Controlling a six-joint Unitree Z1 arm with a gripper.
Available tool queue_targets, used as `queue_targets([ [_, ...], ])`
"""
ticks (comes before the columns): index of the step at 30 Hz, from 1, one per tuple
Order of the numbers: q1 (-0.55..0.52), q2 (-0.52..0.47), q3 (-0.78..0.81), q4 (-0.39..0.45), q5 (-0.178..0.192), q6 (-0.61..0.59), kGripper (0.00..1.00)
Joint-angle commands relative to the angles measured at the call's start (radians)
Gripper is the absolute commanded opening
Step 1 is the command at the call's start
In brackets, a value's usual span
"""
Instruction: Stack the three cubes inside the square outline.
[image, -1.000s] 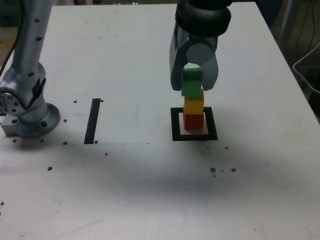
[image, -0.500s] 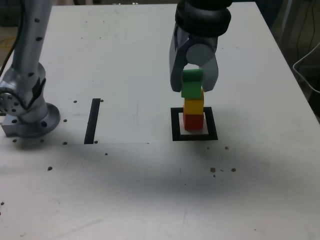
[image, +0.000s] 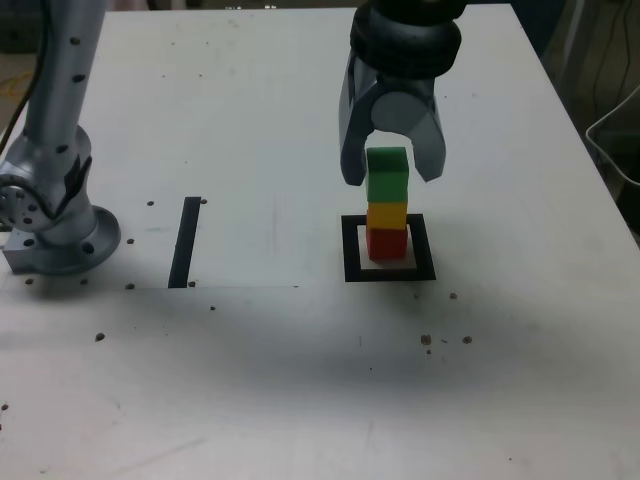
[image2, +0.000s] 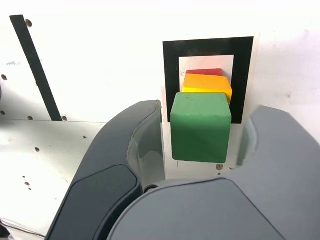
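No writing or labels can be read anywhere. The square outline (image: 389, 272) lies right of centre on the table (image: 300, 380), holding an upright stack: red cube (image: 386, 243), yellow cube (image: 387, 215), green cube (image: 387, 175). Farther back, the gripper (image: 392, 172) straddles the green cube, jaws parted and clear of it.

The claw (image: 392, 172) is spreading its jaws, letting go of the green cube (image: 387, 176), which is now sitting squarely on the yellow cube (image: 387, 214) instead of tilted between the jaws.
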Motion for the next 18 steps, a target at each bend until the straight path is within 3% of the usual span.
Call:
queue_targets([
  [1, -0.002, -0.007, 0.006, 0.004, 0.003, 0.001, 0.99],
  [18, -0.002, -0.052, 0.044, 0.003, -0.005, 0.002, 0.99],
])
